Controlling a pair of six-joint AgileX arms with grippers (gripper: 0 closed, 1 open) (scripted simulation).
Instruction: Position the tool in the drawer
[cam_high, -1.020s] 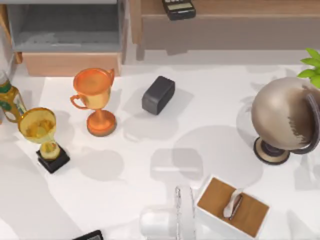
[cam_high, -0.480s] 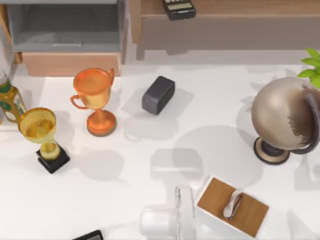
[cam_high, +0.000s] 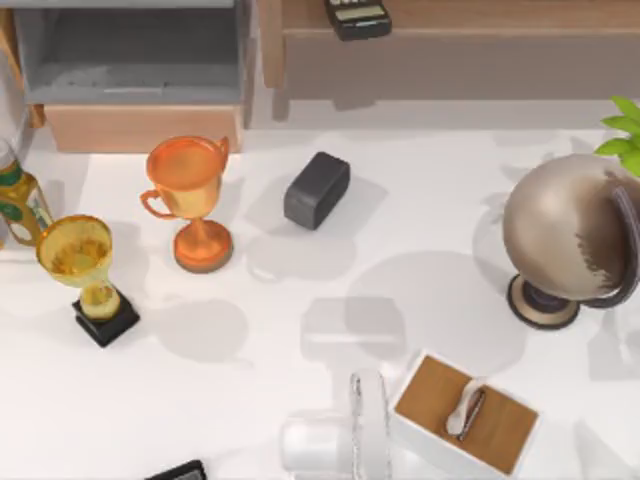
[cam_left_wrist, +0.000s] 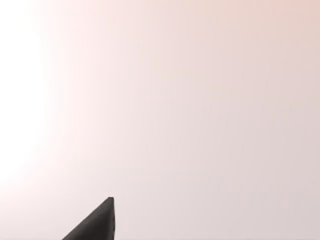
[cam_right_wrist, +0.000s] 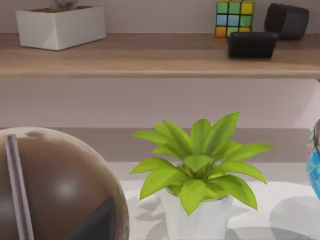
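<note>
The drawer (cam_high: 140, 128) stands open at the table's back left, with grey inner walls, a grey floor and a light tan front panel. Nothing lies inside it. A slim black object (cam_high: 178, 470), cut off by the front edge left of centre, looks like the tool. In the left wrist view one dark fingertip (cam_left_wrist: 97, 225) shows against a blank pale surface. One dark fingertip (cam_right_wrist: 97, 222) in the right wrist view sits in front of the brown globe (cam_right_wrist: 55, 185).
An orange trophy (cam_high: 190, 200), a gold trophy (cam_high: 85, 265) and a bottle (cam_high: 18, 200) stand in front of the drawer. A dark grey block (cam_high: 317, 189) lies mid-table. A globe (cam_high: 565, 240), a plant (cam_high: 625, 135) and a tissue box (cam_high: 465, 412) fill the right. A keypad device (cam_high: 357, 15) sits on the brown shelf (cam_high: 480, 45).
A broad shadow over the table's front left corner has faded away. None of the objects has moved.
</note>
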